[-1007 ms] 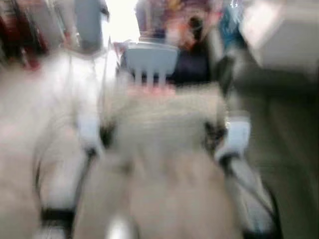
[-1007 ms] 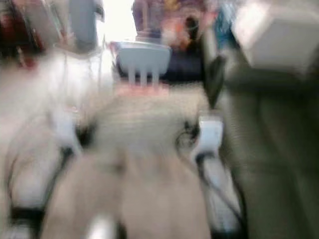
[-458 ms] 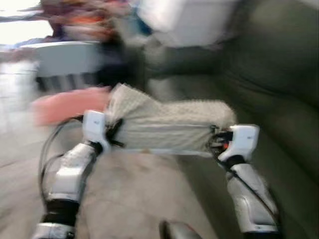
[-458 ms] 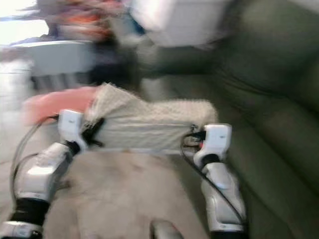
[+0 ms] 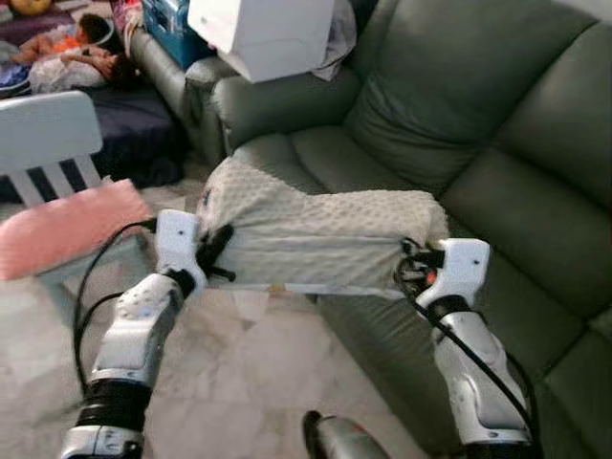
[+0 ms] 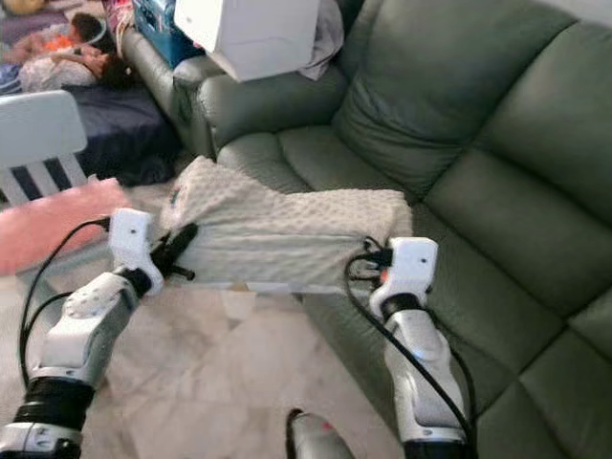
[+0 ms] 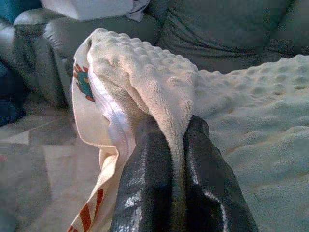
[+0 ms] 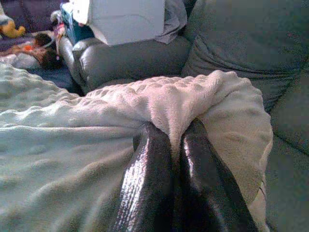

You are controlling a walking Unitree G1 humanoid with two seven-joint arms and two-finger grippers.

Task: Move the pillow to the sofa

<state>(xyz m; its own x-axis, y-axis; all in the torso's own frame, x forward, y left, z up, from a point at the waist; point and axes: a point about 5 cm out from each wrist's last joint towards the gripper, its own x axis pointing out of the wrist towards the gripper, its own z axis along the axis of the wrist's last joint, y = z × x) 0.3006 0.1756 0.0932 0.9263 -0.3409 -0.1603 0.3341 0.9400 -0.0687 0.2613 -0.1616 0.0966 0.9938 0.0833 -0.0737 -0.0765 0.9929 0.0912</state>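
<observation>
A cream pillow (image 5: 316,229) with a bumpy, dotted cover hangs stretched between my two arms, just in front of the dark green sofa (image 5: 478,124). My left gripper (image 5: 218,251) is shut on the pillow's left end, and its black fingers (image 7: 145,174) pinch a fold of the fabric (image 7: 145,82). At the pillow's right end my right gripper (image 5: 409,271) is shut too, its fingers (image 8: 154,179) clamped on the cover (image 8: 159,104). The pillow's far edge reaches over the front of the sofa seat (image 6: 316,158).
A white box (image 5: 263,33) rests on the sofa's armrest (image 5: 277,100). To the left stand a pale blue chair (image 5: 43,139) and a pink cushion (image 5: 67,225), with a person lying on a dark mattress (image 5: 67,57) behind. Marble floor (image 5: 239,382) lies below.
The camera has swung right and the blur has cleared, so the sofa now spreads across the view. Both grippers keep their hold on the pillow.
</observation>
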